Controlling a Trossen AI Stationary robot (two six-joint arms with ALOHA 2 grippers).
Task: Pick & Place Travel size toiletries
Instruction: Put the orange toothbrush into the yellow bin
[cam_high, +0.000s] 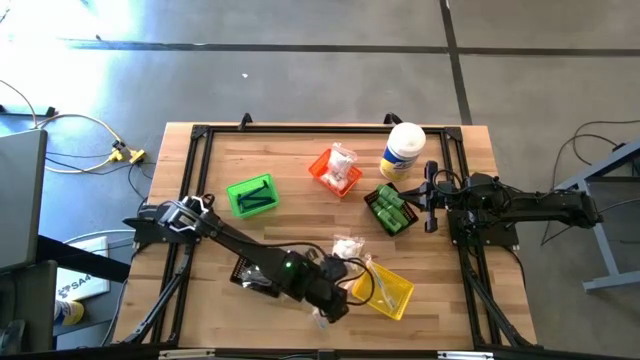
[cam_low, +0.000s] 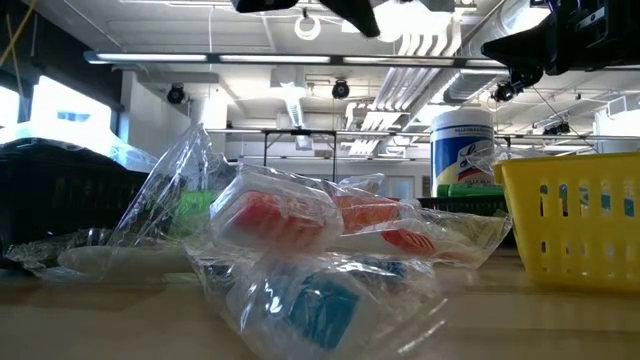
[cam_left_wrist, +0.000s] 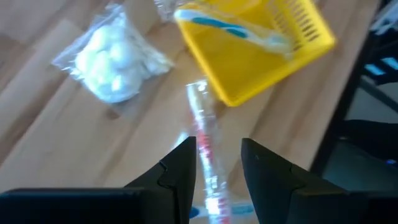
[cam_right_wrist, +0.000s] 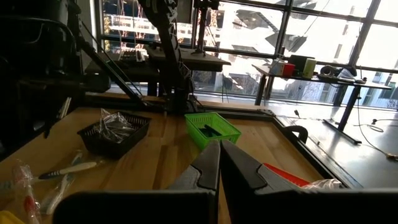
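My left gripper (cam_left_wrist: 217, 152) hovers open near the table's front edge, tipped down and forward, just left of the yellow bin (cam_high: 385, 292). Through the gap between its fingers I see a clear-wrapped stick with red marks (cam_left_wrist: 203, 134) lying flat on the wood, its far end by the bin's corner. A wrapped blue-and-white stick (cam_left_wrist: 227, 26) lies in the yellow bin (cam_left_wrist: 249, 62). A white packet (cam_left_wrist: 111, 61) lies on the table beyond the gripper. My right gripper (cam_right_wrist: 219, 163) waits shut at the table's right side (cam_high: 432, 196).
A black bin (cam_high: 252, 275) sits under the left arm. Farther back stand a green bin (cam_high: 252, 195), an orange bin with a packet (cam_high: 335, 170), a dark bin of green bottles (cam_high: 390, 210) and a tall canister (cam_high: 403, 150). Clear packets (cam_low: 300, 250) lie at the front edge.
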